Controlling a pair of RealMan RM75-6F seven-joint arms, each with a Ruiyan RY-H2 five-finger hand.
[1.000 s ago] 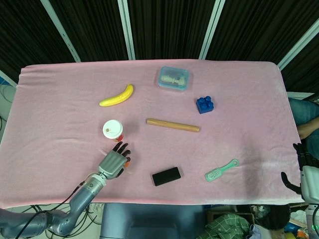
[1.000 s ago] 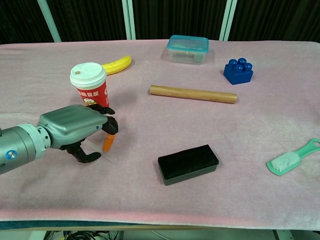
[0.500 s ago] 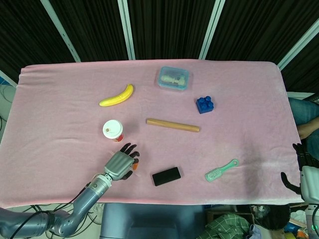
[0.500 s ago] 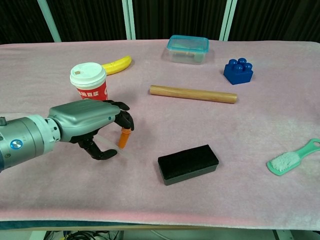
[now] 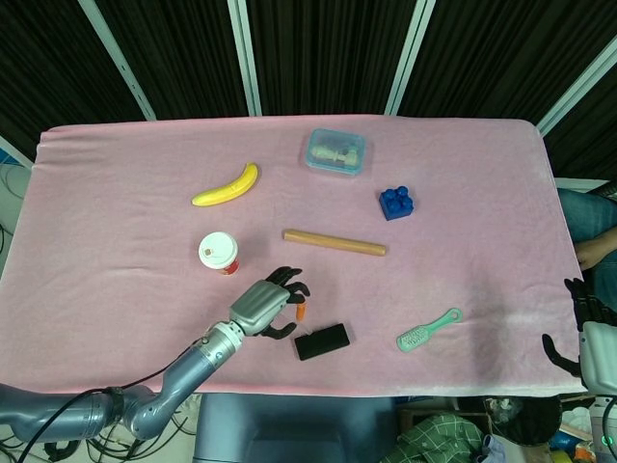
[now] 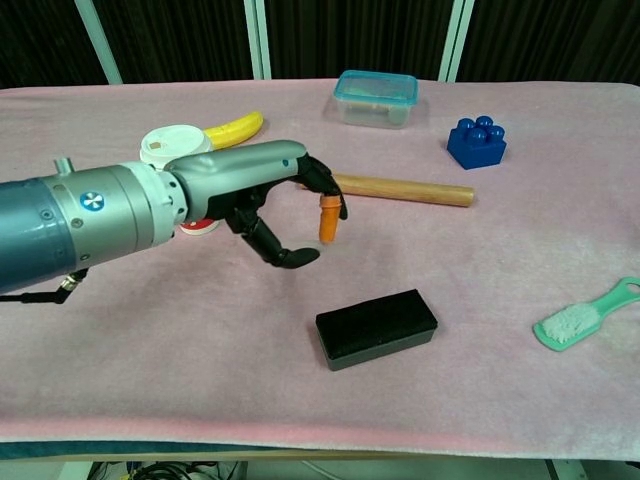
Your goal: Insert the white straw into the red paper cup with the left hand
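Observation:
The red paper cup (image 5: 219, 253) with its white lid (image 6: 175, 143) stands upright left of the middle of the pink table; in the chest view my left arm hides most of it. My left hand (image 5: 270, 304) (image 6: 268, 200) hovers above the cloth to the right of the cup, pinching the straw in its fingertips. Only the straw's orange end (image 5: 301, 312) (image 6: 327, 217) shows clearly, hanging down below the fingers; its white shaft is hard to make out. My right hand (image 5: 579, 330) rests off the table's front right corner with its fingers apart, holding nothing.
A black box (image 5: 322, 341) (image 6: 377, 328) lies just right of and below my left hand. A wooden rod (image 5: 334, 242) (image 6: 410, 189) lies behind it. Farther off are a banana (image 5: 226, 185), a lidded container (image 5: 335, 151), a blue brick (image 5: 396, 203) and a green brush (image 5: 428, 330).
My left hand has risen off the cloth with the straw and swung to the right, away from the spot in front of the cup. Its arm now covers the cup in the chest view.

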